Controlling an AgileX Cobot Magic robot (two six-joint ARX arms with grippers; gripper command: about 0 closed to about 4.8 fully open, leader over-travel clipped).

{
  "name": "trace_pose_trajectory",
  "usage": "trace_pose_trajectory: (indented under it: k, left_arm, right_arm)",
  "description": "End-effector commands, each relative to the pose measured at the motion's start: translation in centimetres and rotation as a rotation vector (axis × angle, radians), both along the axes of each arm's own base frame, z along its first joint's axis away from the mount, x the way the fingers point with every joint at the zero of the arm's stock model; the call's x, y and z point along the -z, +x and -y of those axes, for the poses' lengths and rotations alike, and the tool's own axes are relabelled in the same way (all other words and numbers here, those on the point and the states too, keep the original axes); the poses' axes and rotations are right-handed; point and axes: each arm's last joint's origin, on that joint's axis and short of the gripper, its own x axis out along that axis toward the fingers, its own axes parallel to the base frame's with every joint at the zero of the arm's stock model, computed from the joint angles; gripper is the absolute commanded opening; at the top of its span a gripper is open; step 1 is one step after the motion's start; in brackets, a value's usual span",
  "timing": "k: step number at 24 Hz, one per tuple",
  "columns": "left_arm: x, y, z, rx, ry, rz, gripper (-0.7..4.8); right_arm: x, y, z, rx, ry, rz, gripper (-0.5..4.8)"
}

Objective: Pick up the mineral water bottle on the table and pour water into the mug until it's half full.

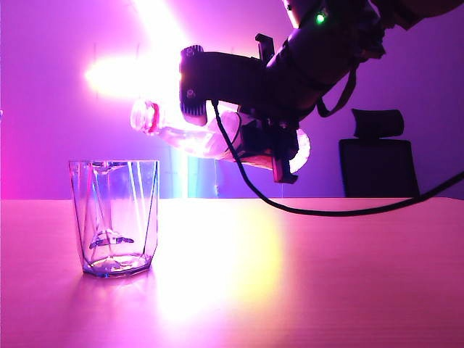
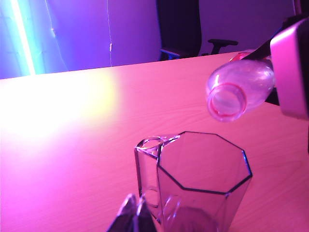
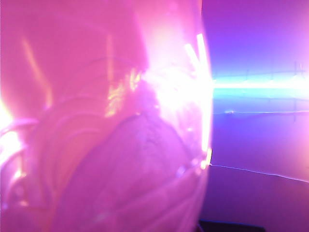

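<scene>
From the exterior camera you had the mug [image 1: 114, 217] standing upright on the table [image 1: 290, 290], near its left end. Your right gripper [image 1: 279, 148] hung above and to the right of the mug, clamped around the body of the bottle [image 1: 210, 134]. The bottle lay almost level in the air, its open mouth with the red ring pointing toward the mug but short of its rim (no stream of water showed). A black cable [image 1: 326, 210] drooped from the arm toward the table, right of the mug.

Your left wrist camera looked down on the mug [image 2: 203, 188] from just beside it; the left gripper [image 2: 133, 215] showed only as dark tips touching each other, jaws closed on nothing. The bottle [image 2: 236, 92] mouth hovered beyond the mug, uncapped.

Your right wrist camera was filled by the bottle [image 3: 106, 121], a pink blur pressed close.
</scene>
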Motion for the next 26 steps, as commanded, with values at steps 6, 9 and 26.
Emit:
trace_pose_trajectory:
  k: [6, 9, 26]
  left_arm:
    - [-0.19, -0.02, 0.00, 0.001, -0.007, 0.006, -0.02]
    - [-0.19, -0.02, 0.00, 0.001, -0.007, 0.007, -0.02]
    - [-0.19, -0.02, 0.00, 0.002, -0.007, 0.007, -0.02]
  right_arm:
    - [-1.14, -0.02, -0.44, -0.011, -0.082, 0.128, 1.88]
    - [-1.22, -0.01, -0.47, -0.024, -0.116, 0.152, 1.87]
    - [-1.55, -0.21, -0.81, -0.029, -0.125, 0.194, 1.87]
